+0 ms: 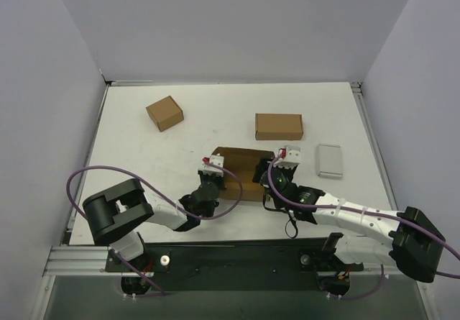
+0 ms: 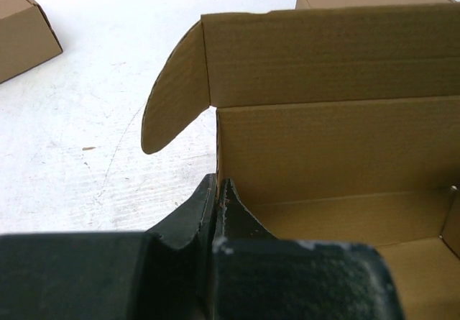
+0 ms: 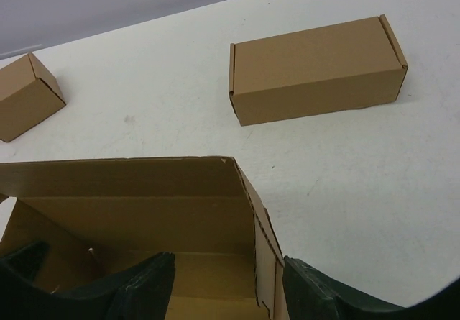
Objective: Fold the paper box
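Top external cam: paper box (image 1: 241, 160) sits half-built mid-desk (image 1: 144, 147), right btwn both arms, back panel standing. I'd hold the end walls square b4 tucking any flaps, imo. Left fingers (image 2: 183, 223) look pinched together on its left wall. Right fingers (image 3: 136, 288) are wide apart, straddling the right wall, gripping nothing.

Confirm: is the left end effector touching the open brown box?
Touching. In the left wrist view the left end effector is pinched shut on the near end of the paper box side wall, with no gap visible between fingers and cardboard.
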Robot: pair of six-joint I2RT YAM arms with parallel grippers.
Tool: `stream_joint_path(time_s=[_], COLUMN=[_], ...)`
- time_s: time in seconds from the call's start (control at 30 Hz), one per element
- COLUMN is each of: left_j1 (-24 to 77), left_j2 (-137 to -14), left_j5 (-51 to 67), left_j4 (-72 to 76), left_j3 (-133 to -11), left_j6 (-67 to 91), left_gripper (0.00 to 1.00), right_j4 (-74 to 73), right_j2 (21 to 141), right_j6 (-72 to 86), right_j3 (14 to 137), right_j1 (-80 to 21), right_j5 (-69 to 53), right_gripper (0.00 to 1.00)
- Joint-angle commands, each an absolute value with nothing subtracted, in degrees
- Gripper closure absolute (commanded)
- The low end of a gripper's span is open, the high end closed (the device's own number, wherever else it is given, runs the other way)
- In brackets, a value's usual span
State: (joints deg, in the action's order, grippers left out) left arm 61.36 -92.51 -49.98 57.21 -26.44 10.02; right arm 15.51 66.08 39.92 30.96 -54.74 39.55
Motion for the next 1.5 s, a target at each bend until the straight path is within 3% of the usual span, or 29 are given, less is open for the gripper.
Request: stream_joint_path(time_s=[0.0, 0.23, 0.4, 0.57, 1.0, 1.3, 1.4, 1.43, 1.47], left_j1=[63.9, 67.1, 67.6, 67.7, 68.0, 68.3, 68.4, 68.4, 68.4], left_j2=[-94.2, -97.6, -97.3, -96.6, -96.2, -95.0, -94.9, -94.8, -94.7], left_j5=[-52.4, -53.4, -51.5, -50.0, -48.7, -46.9, -46.5, -46.5, -46.2], left_j4=[66.9, 82.3, 82.1, 82.4, 83.4, 82.4, 82.1, 81.8, 81.7], left_j3=[-21.7, -18.1, -18.2, -16.7, -14.6, -14.2, -14.3, -14.3, -14.4], left_j6=[5.1, -2.4, -3.2, -3.7, -5.2, -6.8, -7.5, -7.5, -7.6], left_gripper=[1.0, 1.0, 1.0, 1.0, 1.0, 1.0, 1.0, 1.0, 1.0], right_j4=[8.4, -1.7, -5.9, -9.3, -8.1, -1.8, -0.8, -0.4, -0.4], right_j2=[60.4, 52.7, 51.9, 54.3, 59.4, 60.6, 60.9, 61.0, 61.0], right_j6=[43.2, 42.4, 35.3, 28.8, 21.1, 9.4, 7.8, 7.7, 7.6], right_j3=[29.9, 31.2, 36.6, 42.8, 44.2, 41.9, 41.4, 41.2, 40.4], right_j1=[-55.5, -55.5, -52.0, -44.2, -41.9, -41.7, -41.7, -41.7, -41.7], right_j5=[38.2, 36.8, 32.1, 15.3, 10.4, 11.6, 11.9, 12.2, 12.5], right_gripper=[0.37, 0.3, 0.26, 0.27, 0.27, 0.39, 0.52, 0.63, 0.67])
